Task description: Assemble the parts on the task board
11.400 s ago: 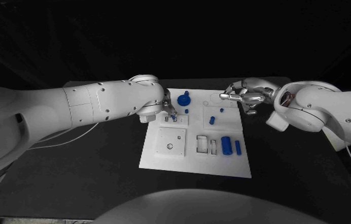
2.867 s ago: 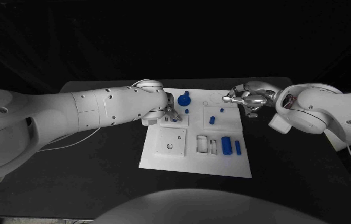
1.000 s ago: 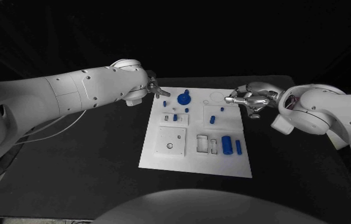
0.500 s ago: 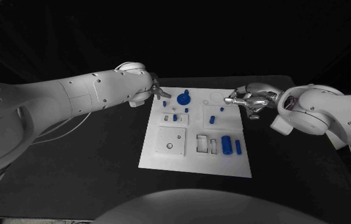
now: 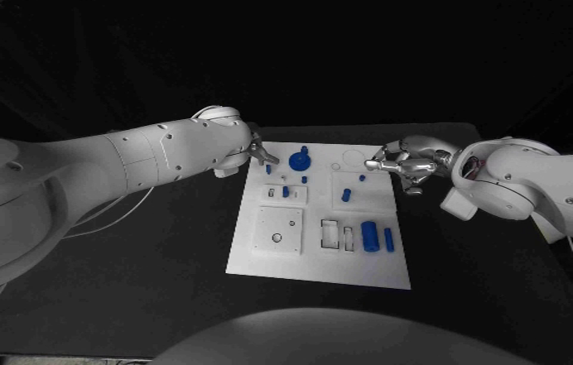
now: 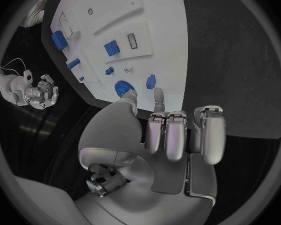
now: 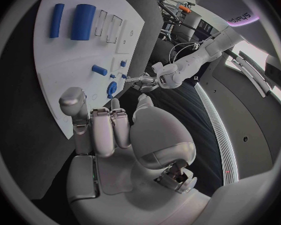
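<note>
The white task board (image 5: 277,259) lies mid-table with blue parts on it: a round knob (image 5: 299,163), small pieces (image 5: 270,169) (image 5: 346,194) and a thick cylinder (image 5: 370,237) beside a slim one (image 5: 388,238). My left hand (image 5: 256,153) hovers at the board's far left corner, holding nothing, its fingers apart just short of the small piece beside the knob. In the left wrist view that hand (image 6: 172,135) sits in front of the knob (image 6: 123,88) and the board (image 6: 159,30). My right hand (image 5: 402,165) stays at the board's far right edge, fingers curled in and holding nothing; its wrist view shows the cylinder (image 7: 84,21).
Black table (image 5: 143,257) surrounds the board. Empty white recesses (image 5: 331,233) sit beside the thick cylinder, and a square plate with a hole (image 5: 280,232) lies at the board's near left.
My left hand moved off the board's upper left area, swung out to the left, then came back a little toward the corner. The right hand has barely moved.
</note>
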Controlling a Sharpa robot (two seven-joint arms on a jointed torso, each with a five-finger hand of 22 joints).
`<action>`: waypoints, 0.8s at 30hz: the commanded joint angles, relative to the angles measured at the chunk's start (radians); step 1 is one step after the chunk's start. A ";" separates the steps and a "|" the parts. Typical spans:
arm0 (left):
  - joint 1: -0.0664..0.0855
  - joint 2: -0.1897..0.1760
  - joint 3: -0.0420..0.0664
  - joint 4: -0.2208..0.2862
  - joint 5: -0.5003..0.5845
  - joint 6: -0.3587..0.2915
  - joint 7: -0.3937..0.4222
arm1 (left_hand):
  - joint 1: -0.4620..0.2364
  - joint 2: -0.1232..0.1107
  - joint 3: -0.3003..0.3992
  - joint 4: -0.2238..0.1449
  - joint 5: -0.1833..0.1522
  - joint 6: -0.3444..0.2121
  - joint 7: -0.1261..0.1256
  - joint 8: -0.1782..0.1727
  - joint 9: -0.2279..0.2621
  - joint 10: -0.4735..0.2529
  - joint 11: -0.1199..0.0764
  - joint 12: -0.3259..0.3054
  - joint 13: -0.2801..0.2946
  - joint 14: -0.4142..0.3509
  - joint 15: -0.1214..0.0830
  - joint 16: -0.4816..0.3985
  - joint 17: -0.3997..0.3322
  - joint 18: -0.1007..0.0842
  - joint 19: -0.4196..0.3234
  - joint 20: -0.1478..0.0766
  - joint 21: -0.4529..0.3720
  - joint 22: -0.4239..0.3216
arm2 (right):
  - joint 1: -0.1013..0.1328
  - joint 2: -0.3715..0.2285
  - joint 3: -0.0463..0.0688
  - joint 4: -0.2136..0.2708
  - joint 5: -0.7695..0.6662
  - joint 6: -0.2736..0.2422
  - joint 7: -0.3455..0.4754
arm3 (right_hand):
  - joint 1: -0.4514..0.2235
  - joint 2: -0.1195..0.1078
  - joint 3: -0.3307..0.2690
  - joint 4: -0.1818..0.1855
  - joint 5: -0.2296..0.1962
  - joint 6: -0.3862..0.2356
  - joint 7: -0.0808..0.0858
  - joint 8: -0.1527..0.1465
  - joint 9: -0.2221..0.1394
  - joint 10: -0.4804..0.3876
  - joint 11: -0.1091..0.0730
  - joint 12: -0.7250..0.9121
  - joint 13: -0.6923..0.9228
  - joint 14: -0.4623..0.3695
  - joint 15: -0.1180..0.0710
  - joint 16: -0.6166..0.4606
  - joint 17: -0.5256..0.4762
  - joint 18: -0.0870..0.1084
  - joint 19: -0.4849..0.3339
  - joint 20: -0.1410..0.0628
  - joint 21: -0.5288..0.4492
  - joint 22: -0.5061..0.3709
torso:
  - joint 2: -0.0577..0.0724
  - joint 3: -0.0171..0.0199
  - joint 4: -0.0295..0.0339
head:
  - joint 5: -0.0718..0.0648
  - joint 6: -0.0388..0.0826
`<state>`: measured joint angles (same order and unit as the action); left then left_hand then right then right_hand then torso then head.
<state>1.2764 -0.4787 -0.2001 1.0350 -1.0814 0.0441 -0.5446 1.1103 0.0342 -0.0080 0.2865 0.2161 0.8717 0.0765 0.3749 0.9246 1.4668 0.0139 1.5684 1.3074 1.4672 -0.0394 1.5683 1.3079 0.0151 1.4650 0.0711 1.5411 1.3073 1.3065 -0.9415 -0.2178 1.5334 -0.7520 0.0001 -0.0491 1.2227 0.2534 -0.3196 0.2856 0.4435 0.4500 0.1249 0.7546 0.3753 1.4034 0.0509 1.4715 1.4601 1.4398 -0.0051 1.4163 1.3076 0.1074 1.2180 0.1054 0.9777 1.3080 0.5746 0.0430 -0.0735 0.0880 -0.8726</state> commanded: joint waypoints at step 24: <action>-0.007 0.016 0.001 -0.016 0.023 0.032 0.024 | 0.085 0.011 0.007 -0.004 0.099 -0.005 -0.002 0.011 -0.011 0.104 -0.007 0.002 0.263 0.104 0.000 0.002 0.263 0.000 0.068 0.002 -0.010 0.227 | -0.002 0.002 0.000 -0.001 0.000 0.021 0.005 | 0.011 0.009 0.006 0.000 0.013 0.003 0.005 -0.005 -0.002 -0.006 -0.007 -0.005 -0.056 -0.008 -0.002 -0.005 0.094 0.015 -0.009 0.000 -0.012 0.098 | -0.001 0.0010 0.0006 | 0.005 0.000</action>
<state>1.2700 -0.4664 -0.2001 1.0187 -1.0713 0.0544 -0.5312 1.1894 0.0449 -0.0050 0.2835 0.3100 0.8717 0.0765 0.3793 0.9152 1.4668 0.0138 1.5684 1.3073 1.4672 -0.0394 1.5683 1.3076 0.0151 1.4650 0.0711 1.5372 1.3073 1.3053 -0.9404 -0.2177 1.5324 -0.7513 0.0042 -0.0497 1.2283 0.2590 -0.3196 0.2856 0.4493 0.4501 0.1249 0.7546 0.3743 1.3988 0.0502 1.4705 1.4601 1.4372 -0.0077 1.4163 1.3074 0.1073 1.2180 0.1054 0.9688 1.3077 0.5745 0.0435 -0.0727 0.0922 -0.8726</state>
